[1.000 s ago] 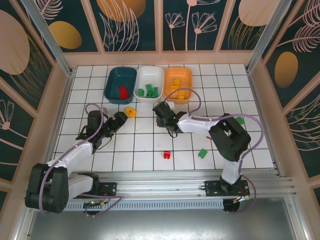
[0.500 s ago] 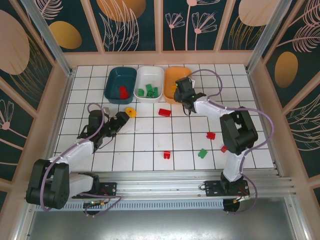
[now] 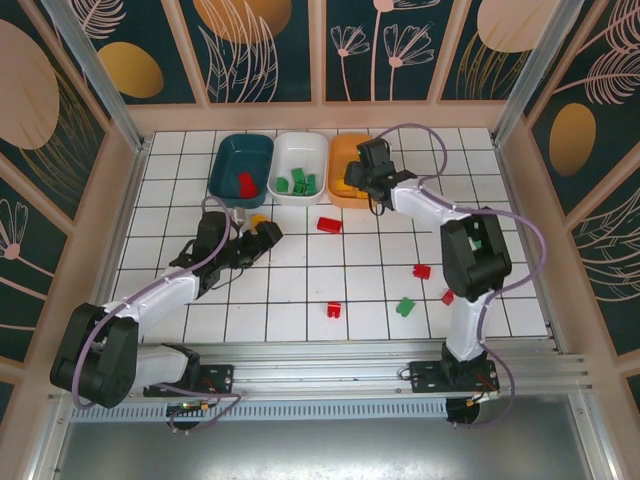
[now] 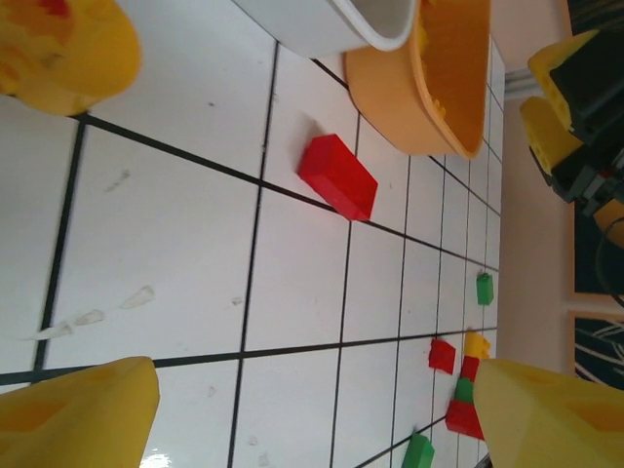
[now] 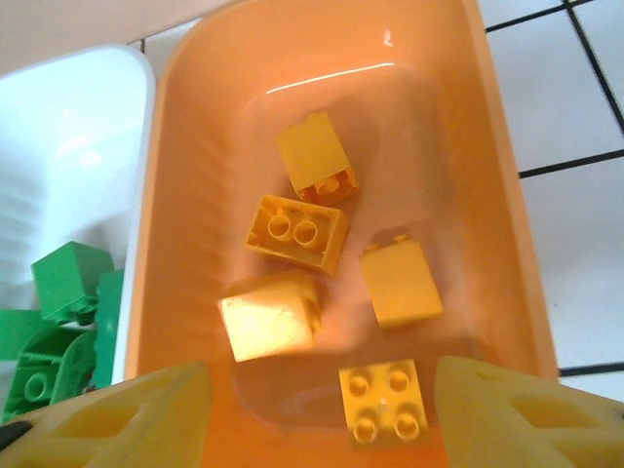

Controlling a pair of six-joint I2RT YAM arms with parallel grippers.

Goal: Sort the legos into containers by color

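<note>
**Sorting in progress:** The right arm bends up from its base at the lower right of the top view and reaches to the upper centre. Its right gripper (image 5: 317, 417) hangs released over the orange tub (image 5: 502, 185). The yellow fingers (image 5: 107, 419) are spread wide at the bottom corners of the wrist view, with nothing between them. Five yellow bricks (image 5: 297, 232) lie on the tub's floor, one of them blurred.

To the left of that tub, the white tub (image 3: 300, 150) holds green bricks (image 3: 298, 183). The dark teal tub (image 3: 240, 155) holds a red brick (image 3: 245, 183).

The left arm lies low, stretched from the lower left toward the middle of the white gridded surface (image 3: 500, 200). Its left gripper (image 3: 266, 236) is likewise spread open and empty, just below a lone rounded yellow toy (image 3: 258, 217). Ahead of it a loose red brick (image 4: 336, 177) rests on a grid line near the orange tub. More red pieces (image 3: 422, 270) and a green piece (image 3: 405, 306) are scattered across the lower right of the surface.
</note>
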